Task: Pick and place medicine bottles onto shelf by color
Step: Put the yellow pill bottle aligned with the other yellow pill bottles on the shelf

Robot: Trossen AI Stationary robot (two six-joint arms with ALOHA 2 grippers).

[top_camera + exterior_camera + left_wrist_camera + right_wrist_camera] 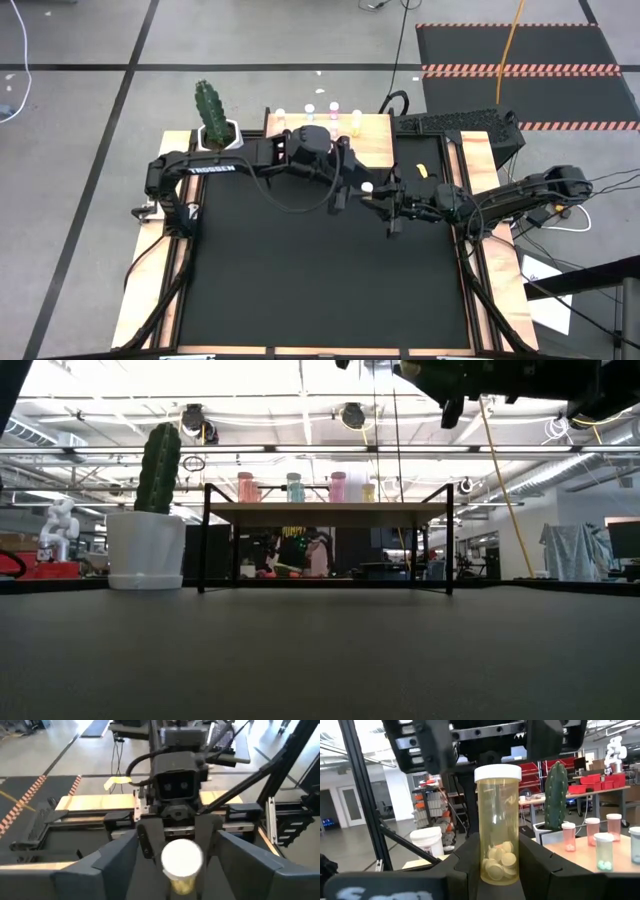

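A yellow medicine bottle with a white cap stands upright in my right gripper, above the black mat's far middle. My left gripper faces it from the table's left. It is open, with a finger on either side of the bottle's cap and a gap to each. The shelf stands at the far edge on thin black legs. On its top stand several bottles: pink, blue, purple and yellow. My right gripper pinches the yellow bottle's lower body between its two fingers. The fingers come nearly level from the table's right, slanting a little upward. The bottle stands upright with its cap up, lifted clear of the mat.
A white pot with a green cactus stands at the shelf's left end. A dark keyboard lies beyond the table's far right corner. The black mat spreads toward the near edge below both arms.
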